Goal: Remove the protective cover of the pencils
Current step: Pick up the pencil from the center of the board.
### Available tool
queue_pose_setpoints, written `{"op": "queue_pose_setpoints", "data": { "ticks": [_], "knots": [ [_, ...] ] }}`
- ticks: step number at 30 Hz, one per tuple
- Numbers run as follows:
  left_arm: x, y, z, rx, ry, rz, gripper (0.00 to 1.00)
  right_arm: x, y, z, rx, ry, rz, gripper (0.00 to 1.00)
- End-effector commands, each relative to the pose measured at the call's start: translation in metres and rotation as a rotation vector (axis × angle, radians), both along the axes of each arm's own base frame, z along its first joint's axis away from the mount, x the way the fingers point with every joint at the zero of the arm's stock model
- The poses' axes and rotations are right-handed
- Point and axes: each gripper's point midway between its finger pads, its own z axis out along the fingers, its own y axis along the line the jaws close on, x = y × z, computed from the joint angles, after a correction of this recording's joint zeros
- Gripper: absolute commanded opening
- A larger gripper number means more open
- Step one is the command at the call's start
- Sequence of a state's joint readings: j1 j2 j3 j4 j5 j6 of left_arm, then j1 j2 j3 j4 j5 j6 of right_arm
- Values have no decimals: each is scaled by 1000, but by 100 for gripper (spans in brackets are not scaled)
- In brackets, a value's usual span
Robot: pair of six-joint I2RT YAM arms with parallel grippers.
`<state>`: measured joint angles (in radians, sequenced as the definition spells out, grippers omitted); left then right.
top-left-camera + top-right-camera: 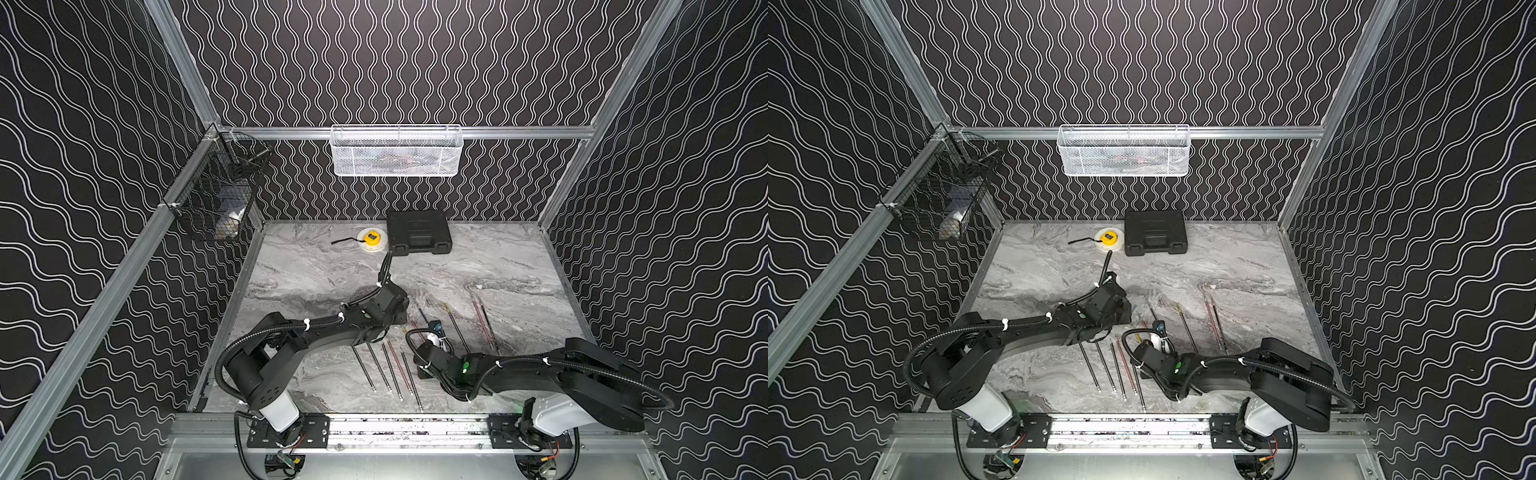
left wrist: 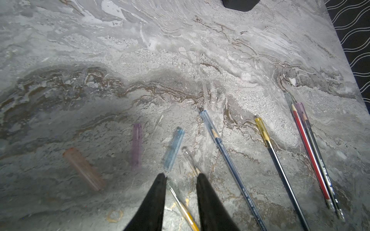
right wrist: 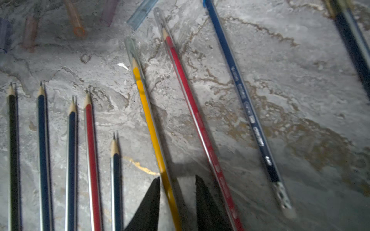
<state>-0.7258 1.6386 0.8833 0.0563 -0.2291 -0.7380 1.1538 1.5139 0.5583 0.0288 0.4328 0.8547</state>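
In the left wrist view my left gripper [image 2: 181, 177] is open, its jaws either side of the clear protective cover [image 2: 173, 191] on the yellow pencil [image 2: 189, 217]. In the right wrist view my right gripper [image 3: 178, 179] is open around that yellow pencil [image 3: 148, 116], which lies close to one finger [image 3: 153, 196]. A red pencil [image 3: 188, 96] and a blue pencil [image 3: 240, 90] beside it are capped. Several bare pencils [image 3: 71, 160] lie in a row. Loose covers lie on the table: orange [image 2: 83, 169], purple [image 2: 136, 146], blue [image 2: 173, 149]. Both top views hide the jaws under the wrists.
More capped pencils [image 1: 482, 324] lie toward the right on the marble table [image 1: 498, 266]. A black case [image 1: 419, 231] and a yellow tape measure [image 1: 371, 239] sit at the back. A white mesh basket [image 1: 397, 151] and a black wire basket [image 1: 216, 195] hang on the walls.
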Motion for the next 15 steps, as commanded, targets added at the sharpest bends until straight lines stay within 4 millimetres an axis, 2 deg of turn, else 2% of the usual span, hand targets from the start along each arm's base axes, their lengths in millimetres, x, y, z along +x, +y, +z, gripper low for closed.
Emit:
{"op": "queue_pose_setpoints", "data": {
  "ticks": [1,7,15],
  "knots": [
    [0,0,8,-20,-19,2,32,-13,-9,-23,-84,91,23,28],
    [-2,4,14,-23,-34,5,32,-12,-12,-32,-136,99,10,14],
    [-4,7,19,-27,-45,8,32,-11,-13,-26,-108,85,-1,3]
  ]
}}
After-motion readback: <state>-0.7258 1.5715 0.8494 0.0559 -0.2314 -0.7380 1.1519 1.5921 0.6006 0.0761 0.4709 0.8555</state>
